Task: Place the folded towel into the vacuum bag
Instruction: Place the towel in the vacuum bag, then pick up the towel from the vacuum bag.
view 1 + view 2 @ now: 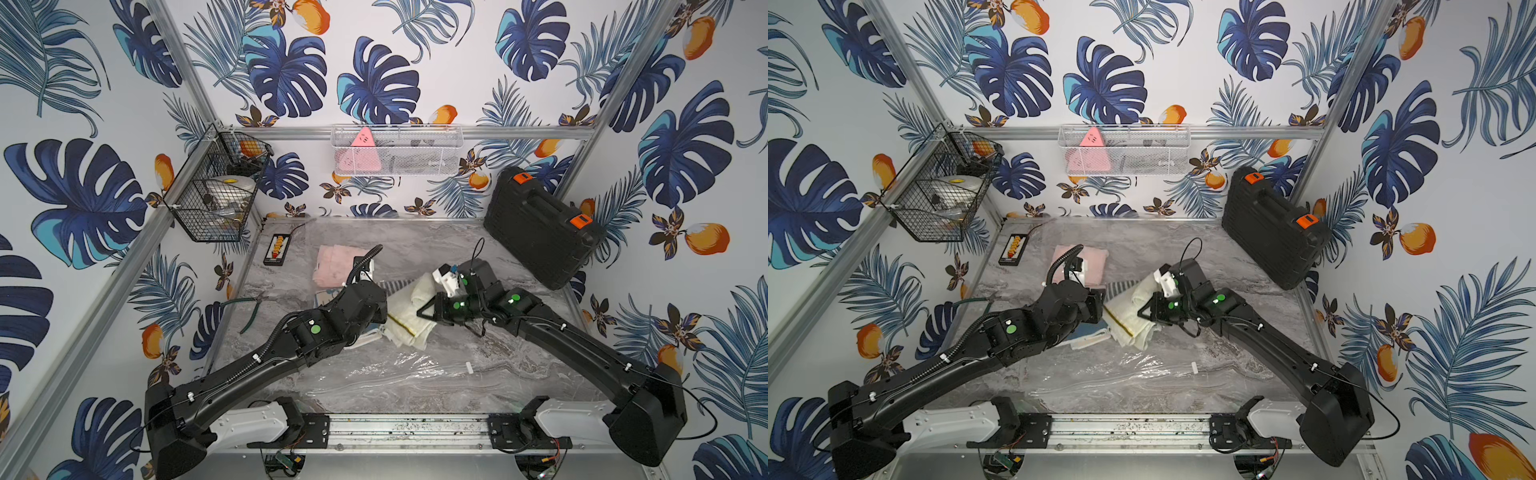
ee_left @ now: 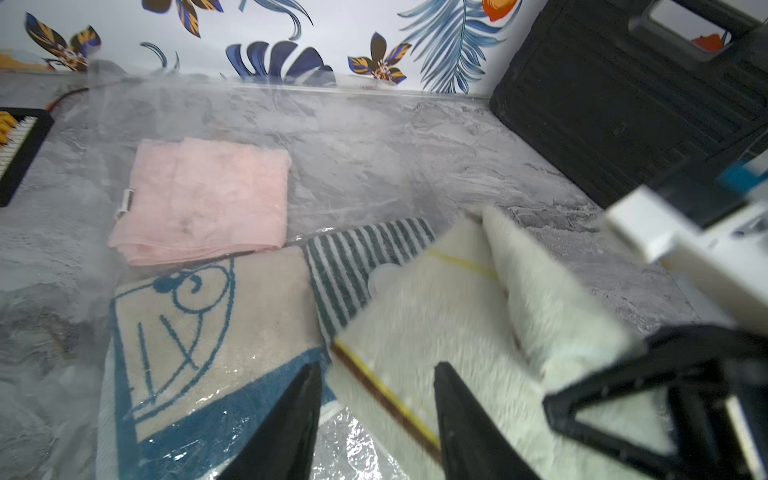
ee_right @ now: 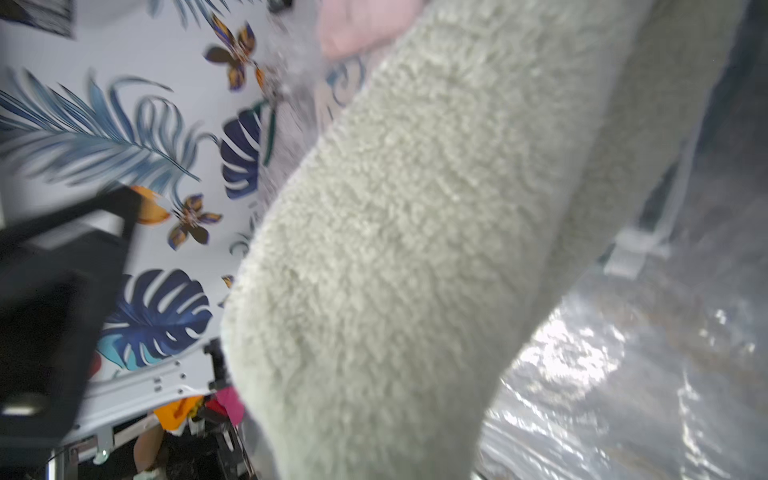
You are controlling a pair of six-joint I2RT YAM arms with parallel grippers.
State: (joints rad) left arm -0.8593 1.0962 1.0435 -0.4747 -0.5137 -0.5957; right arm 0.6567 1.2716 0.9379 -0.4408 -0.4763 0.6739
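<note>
The folded towel is cream with a yellow stripe and hangs tilted at mid table. My right gripper is shut on its right side. Its pile fills the right wrist view and hides the fingers there. The vacuum bag lies flat, crinkly and clear, with a white slider clip. My left gripper stands with its jaws apart over the bag's plastic, and the towel's edge lies between the fingers. In both top views the wrist hides that gripper.
Under the bag's plastic lie a pink towel, a blue cartoon towel and a striped towel. A black case leans at the back right. Green-handled pliers and a small black tray lie at the left.
</note>
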